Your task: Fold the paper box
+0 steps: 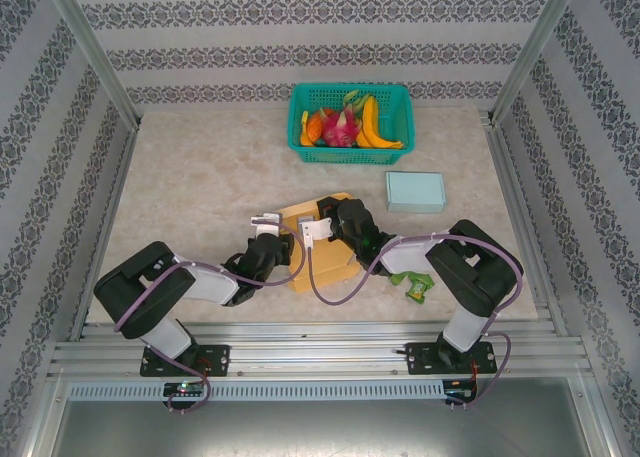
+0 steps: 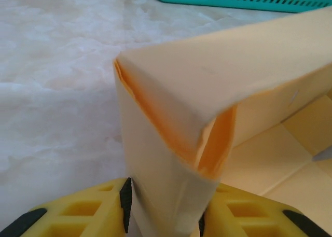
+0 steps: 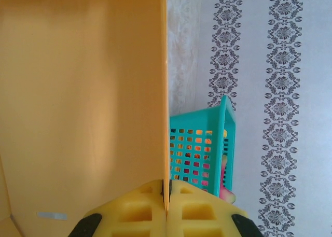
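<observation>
left pincer (image 2: 165,212) part open around box corner, right pincer (image 3: 166,196) tight on paper box (image 2: 218,71)

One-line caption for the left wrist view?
Left gripper part open around a raised corner of the paper box, teal basket beyond.

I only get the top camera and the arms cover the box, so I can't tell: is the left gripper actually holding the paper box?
Observer: No. The left wrist camera shows the left gripper part open around a folded corner of the paper box, with the paper between its yellow fingers.
Operator: And the right one?
Observer: The right gripper is shut on the thin edge of an upright box wall, seen on its wrist camera.
Operator: Is the left corner folded flat?
Observer: No, its layers gape a little, showing orange edges inside.
</observation>
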Motion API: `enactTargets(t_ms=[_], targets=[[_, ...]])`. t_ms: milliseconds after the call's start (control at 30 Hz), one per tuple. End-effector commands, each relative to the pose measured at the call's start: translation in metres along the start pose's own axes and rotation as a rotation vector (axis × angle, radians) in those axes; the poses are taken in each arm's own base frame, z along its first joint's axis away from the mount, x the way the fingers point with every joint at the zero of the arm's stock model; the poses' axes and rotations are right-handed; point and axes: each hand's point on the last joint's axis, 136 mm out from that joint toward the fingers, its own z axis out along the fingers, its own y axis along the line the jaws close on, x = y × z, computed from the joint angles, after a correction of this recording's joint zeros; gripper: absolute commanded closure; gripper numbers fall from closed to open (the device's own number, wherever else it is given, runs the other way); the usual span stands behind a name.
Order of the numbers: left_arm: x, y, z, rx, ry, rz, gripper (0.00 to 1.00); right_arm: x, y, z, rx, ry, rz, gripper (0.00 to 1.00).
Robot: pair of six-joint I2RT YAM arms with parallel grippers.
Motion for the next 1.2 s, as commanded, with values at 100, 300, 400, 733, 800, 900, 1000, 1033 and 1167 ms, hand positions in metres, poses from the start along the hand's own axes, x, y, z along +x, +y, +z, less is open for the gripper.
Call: enactTargets(t_ms=[100,300,400,733,800,900,1000,1033,1167], targets=[[-0.019,0.025,-0.005,-0.182,-0.085,0.048,0.64,-0.002,0.035,0.000,-0.096,-0.012,0.024,1.00],[-0.021,0.062,-0.015,-0.405,-0.094,0.054,0.73,0.006,0.037,0.003,-0.093,0.030,0.029,1.00],[-0.019,0.078,-0.022,-0.504,-0.093,0.042,0.77,0.010,0.038,0.003,-0.094,0.044,0.032,1.00],[-0.017,0.111,-0.031,-0.712,-0.071,-0.011,0.81,0.015,0.038,0.003,-0.090,0.070,0.043,1.00],[-0.016,0.115,-0.030,-0.730,-0.064,-0.025,0.81,0.014,0.039,0.003,-0.092,0.067,0.048,1.00],[-0.018,0.117,-0.029,-0.779,-0.065,-0.012,0.81,0.014,0.041,0.004,-0.095,0.064,0.060,1.00],[-0.018,0.119,-0.028,-0.824,-0.062,-0.001,0.81,0.014,0.042,0.004,-0.095,0.067,0.082,1.00],[-0.018,0.118,-0.026,-0.823,-0.061,-0.004,0.81,0.014,0.042,0.004,-0.096,0.069,0.086,1.00],[-0.011,0.105,-0.010,-0.719,-0.042,-0.028,0.80,0.012,0.044,0.005,-0.104,0.055,0.112,1.00]])
